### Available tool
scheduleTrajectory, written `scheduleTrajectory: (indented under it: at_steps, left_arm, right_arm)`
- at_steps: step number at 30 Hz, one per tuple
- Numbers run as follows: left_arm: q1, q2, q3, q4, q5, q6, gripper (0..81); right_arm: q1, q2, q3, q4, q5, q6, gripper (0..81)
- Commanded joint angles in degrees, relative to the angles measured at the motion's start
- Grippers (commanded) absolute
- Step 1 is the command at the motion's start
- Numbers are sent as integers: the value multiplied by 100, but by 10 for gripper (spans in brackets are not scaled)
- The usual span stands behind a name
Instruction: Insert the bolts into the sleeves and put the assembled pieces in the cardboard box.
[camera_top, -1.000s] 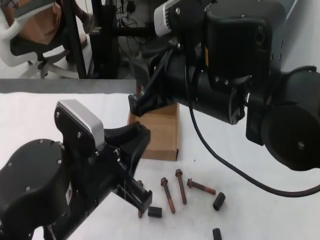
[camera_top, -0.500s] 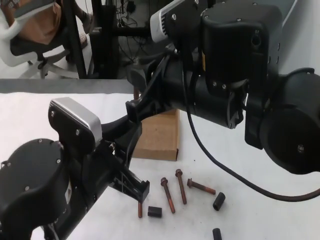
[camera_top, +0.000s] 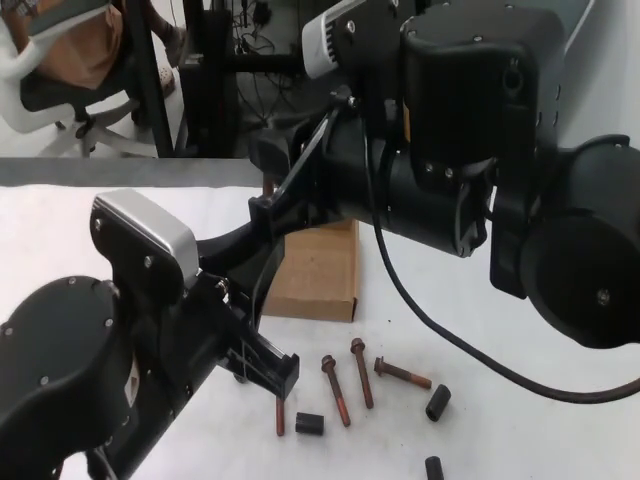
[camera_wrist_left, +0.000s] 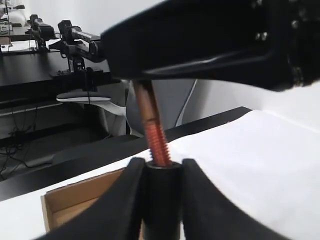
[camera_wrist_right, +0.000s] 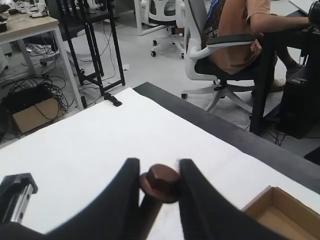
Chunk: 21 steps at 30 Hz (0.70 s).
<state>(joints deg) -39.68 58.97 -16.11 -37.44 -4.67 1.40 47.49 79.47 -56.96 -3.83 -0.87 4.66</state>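
Left arm (camera_top: 80, 380) has edged leftward; high view: four loose bolts (camera_top: 362, 372), three loose sleeves (camera_top: 309, 423) on the worktop (camera_top: 560, 420) near the cardboard box (camera_top: 320, 280). Left wrist view: left fingers (camera_wrist_left: 125, 200) grip a sleeve (camera_wrist_left: 161, 195), a bolt (camera_wrist_left: 152, 132) entering it. Right wrist view: right fingers (camera_wrist_right: 195, 195) clamp its head (camera_wrist_right: 159, 182).
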Motion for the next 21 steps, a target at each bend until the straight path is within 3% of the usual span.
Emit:
scheduleTrajectory:
  at_steps: [1, 7, 17, 19, 21]
  left_arm:
    - [-25, -17, -30, -369, -18, -9, 18]
    - [-25, -17, -30, -398, -208, -9, 18]
    - [-25, -17, -30, -398, -296, 38, 18]
    - [-25, -17, -30, -398, -296, 38, 18]
    - [-9, -17, -30, -362, -296, 38, 18]
  right_arm:
    - [33, -39, -19, 234, -33, 27, 6]
    - [72, -55, -19, 619, -33, 28, 6]
    - [515, -75, -19, 1046, -110, -42, 11]
    - [540, -121, -19, 1059, -291, -55, 129]
    - [538, -279, -19, 1168, -261, 49, 375]
